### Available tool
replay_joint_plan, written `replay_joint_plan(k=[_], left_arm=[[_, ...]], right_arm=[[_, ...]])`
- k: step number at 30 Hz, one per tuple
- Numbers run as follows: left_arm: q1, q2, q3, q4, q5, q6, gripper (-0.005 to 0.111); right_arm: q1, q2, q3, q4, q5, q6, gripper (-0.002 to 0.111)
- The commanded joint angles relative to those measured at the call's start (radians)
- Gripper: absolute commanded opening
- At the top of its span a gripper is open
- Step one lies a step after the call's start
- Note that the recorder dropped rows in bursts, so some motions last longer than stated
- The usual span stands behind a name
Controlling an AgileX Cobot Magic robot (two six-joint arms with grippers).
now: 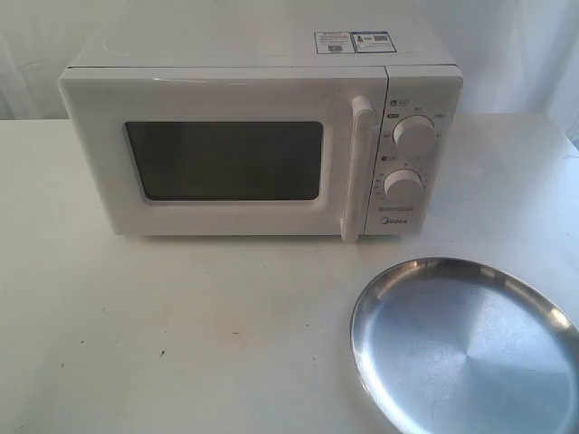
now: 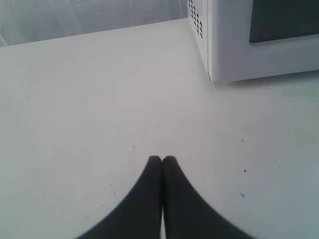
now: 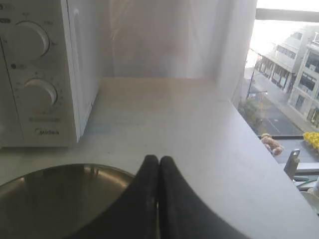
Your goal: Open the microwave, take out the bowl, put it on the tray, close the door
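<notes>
The white microwave (image 1: 253, 136) stands at the back of the table with its door (image 1: 226, 158) closed and the white bar handle (image 1: 357, 167) upright. The bowl is hidden from every view. The steel tray (image 1: 466, 348) lies empty at the front right, and also shows in the right wrist view (image 3: 60, 199). Neither arm appears in the exterior view. My left gripper (image 2: 162, 160) is shut and empty over bare table, short of the microwave's corner (image 2: 219, 50). My right gripper (image 3: 158, 160) is shut and empty beside the tray's rim, off the microwave's dial side (image 3: 35, 74).
The white table (image 1: 181, 334) ends at a right edge (image 3: 259, 139) next to a window. A white curtain hangs behind the microwave.
</notes>
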Motion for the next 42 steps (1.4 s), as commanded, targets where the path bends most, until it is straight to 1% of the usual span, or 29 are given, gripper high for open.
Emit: replay_joint_plan(k=[1, 3, 6, 8, 10, 12, 15, 16, 17, 18, 19, 21, 22, 24, 26, 27, 29, 31, 33, 34, 35, 36, 37, 38, 39, 40, 41, 42], left_arm=[[0.0, -0.002, 0.003, -0.004, -0.002, -0.006, 0.0], [0.0, -0.002, 0.003, -0.004, -0.002, -0.006, 0.0], [0.0, -0.002, 0.003, -0.004, -0.002, -0.006, 0.0], [0.0, -0.002, 0.003, -0.004, -0.002, -0.006, 0.0], [0.0, -0.002, 0.003, -0.004, -0.002, -0.006, 0.0], [0.0, -0.002, 0.003, -0.004, -0.002, -0.006, 0.0], [0.0, -0.002, 0.003, -0.004, -0.002, -0.006, 0.0], [0.0, -0.002, 0.003, -0.004, -0.002, -0.006, 0.0], [0.0, -0.002, 0.003, -0.004, -0.002, -0.006, 0.0], [0.0, -0.002, 0.003, -0.004, -0.002, -0.006, 0.0], [0.0, -0.002, 0.003, -0.004, -0.002, -0.006, 0.0], [0.0, -0.002, 0.003, -0.004, -0.002, -0.006, 0.0], [0.0, -0.002, 0.003, -0.004, -0.002, -0.006, 0.0], [0.0, -0.002, 0.003, -0.004, -0.002, -0.006, 0.0], [0.0, -0.002, 0.003, -0.004, -0.002, -0.006, 0.0], [0.0, -0.002, 0.003, -0.004, -0.002, -0.006, 0.0], [0.0, -0.002, 0.003, -0.004, -0.002, -0.006, 0.0], [0.0, -0.002, 0.003, -0.004, -0.002, -0.006, 0.0], [0.0, -0.002, 0.003, -0.004, -0.002, -0.006, 0.0], [0.0, -0.002, 0.003, -0.004, -0.002, -0.006, 0.0], [0.0, -0.002, 0.003, -0.004, -0.002, -0.006, 0.0], [0.0, -0.002, 0.003, -0.004, -0.002, -0.006, 0.0], [0.0, -0.002, 0.003, -0.004, -0.002, -0.006, 0.0], [0.0, -0.002, 0.003, -0.004, -0.002, -0.006, 0.0], [0.0, -0.002, 0.003, -0.004, -0.002, -0.006, 0.0], [0.0, -0.002, 0.003, -0.004, -0.002, -0.006, 0.0], [0.0, -0.002, 0.003, -0.004, -0.002, -0.006, 0.0], [0.0, -0.002, 0.003, -0.004, -0.002, -0.006, 0.0]], right_arm=[[-0.004, 0.003, 0.001, 0.001, -0.112, -0.003, 0.0], [-0.004, 0.003, 0.001, 0.022, -0.186, 0.004, 0.0], [-0.004, 0.003, 0.001, 0.054, -0.295, 0.111, 0.0], [-0.004, 0.003, 0.001, 0.088, -0.338, 0.244, 0.0], [-0.004, 0.003, 0.001, 0.109, -0.335, 0.391, 0.0], [-0.004, 0.003, 0.001, 0.109, -0.369, 0.493, 0.0], [-0.004, 0.003, 0.001, 0.109, -0.476, 0.516, 0.0], [-0.004, 0.003, 0.001, 0.115, -0.525, 0.588, 0.0], [-0.002, 0.003, 0.001, 0.103, -0.551, 0.709, 0.0], [0.007, 0.003, 0.001, 0.003, -0.586, 0.898, 0.0], [0.011, 0.003, -0.016, -0.189, -0.677, 1.054, 0.0], [0.011, 0.024, -0.09, -0.432, -0.891, 1.172, 0.0], [0.006, 0.103, -0.206, -0.599, -0.993, 1.229, 0.0], [0.006, 0.223, -0.348, -0.796, -0.963, 1.24, 0.0], [0.006, 0.364, -0.448, -0.929, -0.956, 1.297, 0.0], [0.006, 0.537, -0.518, -1.011, -0.994, 1.338, 0.0], [0.006, 0.716, -0.553, -1.033, -1.076, 1.334, 0.0], [0.006, 0.869, -0.567, -1.028, -1.168, 1.248, 0.0], [0.006, 1.033, -0.577, -1.023, -1.209, 1.1, 0.0], [0.006, 1.17, -0.579, -1.023, -1.23, 0.918, 0.0], [0.006, 1.241, -0.579, -1.027, -1.241, 0.867, 0.0], [0.006, 1.37, -0.579, -1.041, -1.287, 0.771, 0.0], [0.007, 1.427, -0.579, -1.048, -1.31, 0.719, 0.0], [0.007, 1.528, -0.579, -1.073, -1.37, 0.622, 0.0], [0.007, 1.563, -0.579, -1.076, -1.384, 0.593, 0.0], [0.007, 1.64, -0.579, -1.074, -1.377, 0.517, 0.0], [0.007, 1.67, -0.579, -1.074, -1.372, 0.47, 0.0], [0.007, 1.74, -0.583, -1.07, -1.385, 0.388, 0.002]])
